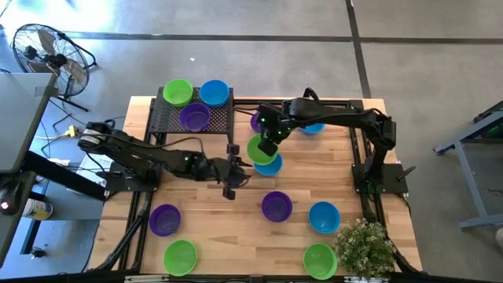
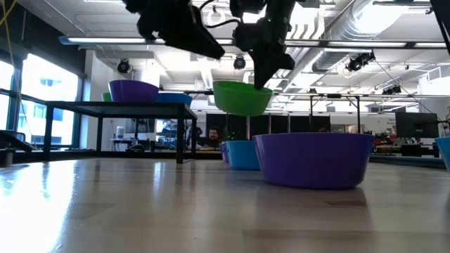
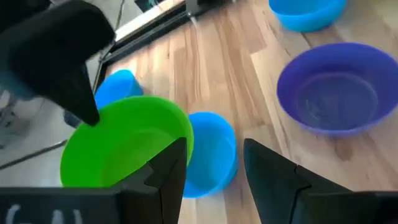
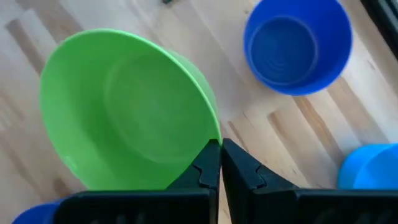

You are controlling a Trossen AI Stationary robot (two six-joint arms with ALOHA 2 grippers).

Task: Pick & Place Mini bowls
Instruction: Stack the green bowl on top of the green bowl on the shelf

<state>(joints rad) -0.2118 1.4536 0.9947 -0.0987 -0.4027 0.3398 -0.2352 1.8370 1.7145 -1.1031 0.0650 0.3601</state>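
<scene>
Wooden planks make up the worktop [image 1: 236, 236], and from above I count twelve mini bowls: three on the black mesh rack [image 1: 192, 118] at the far side (green, blue, purple), five along the near half (two purple, two green, one blue), and four in the middle cluster. Only my low view shows that the green bowl [image 2: 242, 97] in that cluster hangs clear of the wood; the right gripper [image 4: 221, 163] has its jaws pinched together on the rim, above a blue bowl [image 1: 268, 164]. From the left wrist I see the left gripper [image 3: 214, 165] just beside that green bowl with its jaws parted and nothing between them. Two bowls behind the right arm are mostly covered from overhead: a purple edge [image 1: 256, 120] and a blue one [image 1: 313, 127]. A potted plant [image 1: 365, 248] sits at the near right corner.
</scene>
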